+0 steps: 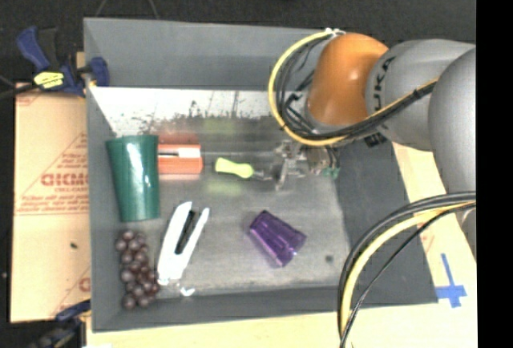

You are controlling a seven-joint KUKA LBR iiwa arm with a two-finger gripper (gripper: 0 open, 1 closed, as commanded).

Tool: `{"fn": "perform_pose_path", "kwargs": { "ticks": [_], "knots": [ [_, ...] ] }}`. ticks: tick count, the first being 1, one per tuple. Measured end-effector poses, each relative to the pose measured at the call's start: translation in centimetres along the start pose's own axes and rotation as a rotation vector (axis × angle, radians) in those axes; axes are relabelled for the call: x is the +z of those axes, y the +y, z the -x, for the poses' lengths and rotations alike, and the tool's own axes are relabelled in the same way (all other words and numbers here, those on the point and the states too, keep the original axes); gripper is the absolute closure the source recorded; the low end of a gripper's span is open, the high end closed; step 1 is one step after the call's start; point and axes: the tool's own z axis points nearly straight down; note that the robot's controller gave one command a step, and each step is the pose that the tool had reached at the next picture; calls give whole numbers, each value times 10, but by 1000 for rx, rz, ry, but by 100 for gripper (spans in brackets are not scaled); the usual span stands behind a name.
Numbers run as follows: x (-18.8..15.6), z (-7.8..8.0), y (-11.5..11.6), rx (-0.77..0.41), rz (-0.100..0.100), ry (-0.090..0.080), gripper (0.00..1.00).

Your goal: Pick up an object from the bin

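My gripper (287, 167) hangs low near the back of the bin, right of centre, under the orange wrist cover. Just to its left lies a small yellow-green handle-shaped thing (233, 169), whose right end reaches up to the gripper; I cannot tell whether they touch. A purple plastic cup (276, 237) lies on its side in front of the gripper, well apart from it. An orange block (179, 161) rests further left against the back wall.
A dark green cup (135, 176) lies at the left wall. A white stapler-like tool (182, 240) and a bunch of dark purple grapes (135, 267) sit at the front left. The arm and its cables cover the bin's right side.
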Motion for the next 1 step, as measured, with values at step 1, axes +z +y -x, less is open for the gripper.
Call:
{"fn": "perform_pose_path", "kwargs": {
  "ticks": [1],
  "knots": [
    [-18, 1, 0, 0, 0, -4, 100]
  ]
}}
